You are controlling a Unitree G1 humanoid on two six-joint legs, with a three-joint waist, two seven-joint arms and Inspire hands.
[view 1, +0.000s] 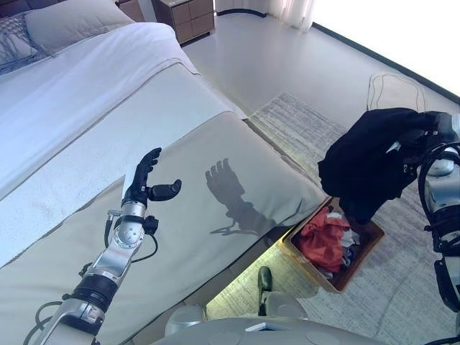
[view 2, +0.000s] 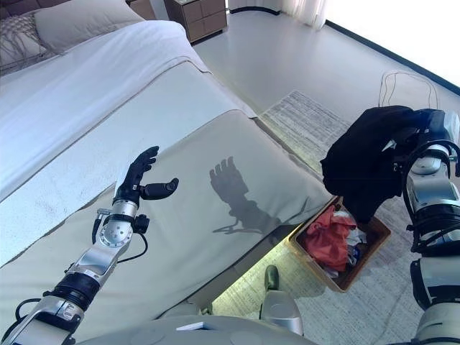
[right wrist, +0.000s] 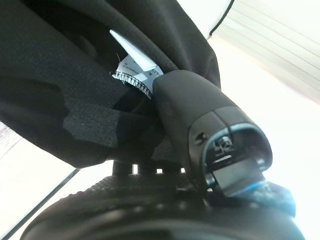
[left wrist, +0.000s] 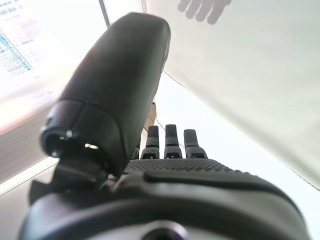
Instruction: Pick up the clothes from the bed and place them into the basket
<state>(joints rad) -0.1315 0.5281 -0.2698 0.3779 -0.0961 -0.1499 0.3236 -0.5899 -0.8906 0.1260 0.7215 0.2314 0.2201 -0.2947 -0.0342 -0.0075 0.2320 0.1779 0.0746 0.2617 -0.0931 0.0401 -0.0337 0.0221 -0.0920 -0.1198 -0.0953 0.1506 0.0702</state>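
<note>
My right hand point(view 2: 424, 136) is shut on a black garment point(view 1: 370, 162) and holds it in the air above the basket point(view 1: 316, 269). The garment hangs down from the hand; its white label shows by the thumb in the right wrist view point(right wrist: 132, 62). The brown basket stands on the rug beside the bed and holds red clothes point(view 1: 323, 237) and other pieces. My left hand point(view 1: 147, 180) is open and empty, raised over the beige bed cover point(view 1: 237, 151); its straight fingers show in the left wrist view point(left wrist: 170, 142).
The bed has white sheets point(view 1: 79, 93) and pillows point(view 1: 65, 21) at its head. A grey rug point(view 1: 302, 122) lies on the floor by the bed. A wooden nightstand point(view 1: 188, 16) stands at the back.
</note>
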